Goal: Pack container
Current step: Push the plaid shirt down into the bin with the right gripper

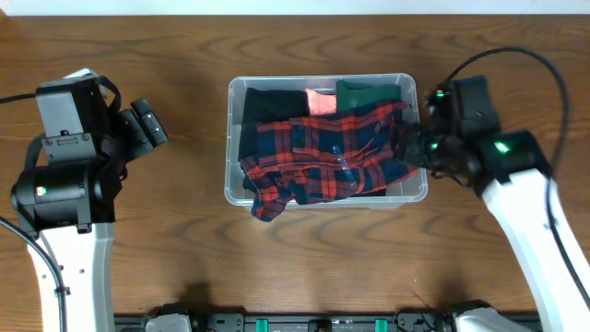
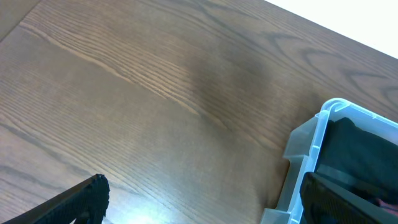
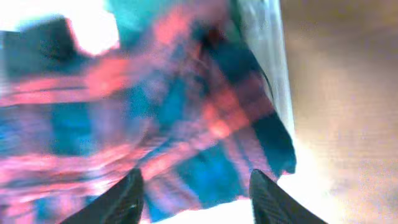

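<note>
The clear plastic container (image 1: 318, 82) stands mid-table. A red and navy plaid shirt (image 1: 323, 152) lies on top of the clothes in it, and one end spills over the front left rim. My right gripper (image 1: 410, 143) is at the container's right wall, over the shirt's right end. In the blurred right wrist view its fingers (image 3: 194, 180) are spread apart around the plaid cloth (image 3: 155, 106), beside the container wall (image 3: 264, 43). My left gripper (image 1: 147, 124) is open and empty over bare table left of the container; its fingers (image 2: 202, 186) are wide apart near the container's corner (image 2: 317, 134).
Under the plaid shirt lie a black garment (image 1: 272, 101), a coral one (image 1: 320, 101) and a dark green one (image 1: 364, 92) along the container's far side. The wooden table (image 1: 184, 249) surrounds the container.
</note>
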Controlling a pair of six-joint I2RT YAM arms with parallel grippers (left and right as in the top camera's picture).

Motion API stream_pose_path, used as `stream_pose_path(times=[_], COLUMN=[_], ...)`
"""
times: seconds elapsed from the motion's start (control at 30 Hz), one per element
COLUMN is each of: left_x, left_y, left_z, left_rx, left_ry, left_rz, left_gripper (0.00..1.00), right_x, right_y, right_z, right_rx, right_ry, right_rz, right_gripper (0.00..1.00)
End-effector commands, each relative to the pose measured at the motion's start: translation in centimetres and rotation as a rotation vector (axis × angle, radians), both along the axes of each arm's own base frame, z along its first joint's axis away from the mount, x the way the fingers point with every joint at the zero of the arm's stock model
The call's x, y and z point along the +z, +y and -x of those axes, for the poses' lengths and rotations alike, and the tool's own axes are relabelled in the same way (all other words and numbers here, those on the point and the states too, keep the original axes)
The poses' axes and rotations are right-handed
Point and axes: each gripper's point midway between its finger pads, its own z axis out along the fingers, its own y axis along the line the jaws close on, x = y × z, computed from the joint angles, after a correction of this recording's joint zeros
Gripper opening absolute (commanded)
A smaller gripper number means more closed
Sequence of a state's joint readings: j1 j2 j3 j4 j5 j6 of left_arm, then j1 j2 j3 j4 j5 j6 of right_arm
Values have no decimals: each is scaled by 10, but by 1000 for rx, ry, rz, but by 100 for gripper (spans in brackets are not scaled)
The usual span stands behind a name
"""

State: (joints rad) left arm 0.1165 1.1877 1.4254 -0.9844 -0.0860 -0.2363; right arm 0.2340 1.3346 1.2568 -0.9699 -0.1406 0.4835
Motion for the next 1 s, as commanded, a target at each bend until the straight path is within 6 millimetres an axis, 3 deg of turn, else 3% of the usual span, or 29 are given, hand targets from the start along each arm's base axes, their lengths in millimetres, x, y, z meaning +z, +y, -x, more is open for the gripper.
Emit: stream_pose_path(times=[0.0,0.07,0.13,0.23,0.33,0.43,0.53,0.63,0.77,0.97], left_x=[-1,-1,-1,-1,-1,-1,-1,-1,-1,-1], left_y=[3,3,3,3,3,3,3,3,3,3], left_z=[0,0,0,0,0,0,0,0,0,0], left_rx=[19,19,19,19,19,19,19,19,19,19], left_ry=[2,2,2,2,2,2,2,2,2,2], left_rz=[-3,-3,-3,-3,-3,-3,-3,-3,-3,-3], left_gripper=[98,98,98,98,98,98,98,98,98,98], right_x=[46,53,50,37,11,-26,-58,-82,-101,-89], right_y=[16,30,48,96,139,165,191,210,220,225], right_z=[5,8,10,12,15,16,19,7,-29,-64], right_rx=[102,147,202,369,510,571,671,681,521,404], right_ry=[-174,-198,-196,-203,-178,-101,-52,-57,-91,-198], right_rz=[-56,-85,-98,-91,-63,-48,-65,-70,-101,-154], right_gripper=[37,29,28,33,24,3,1,1,1,1])
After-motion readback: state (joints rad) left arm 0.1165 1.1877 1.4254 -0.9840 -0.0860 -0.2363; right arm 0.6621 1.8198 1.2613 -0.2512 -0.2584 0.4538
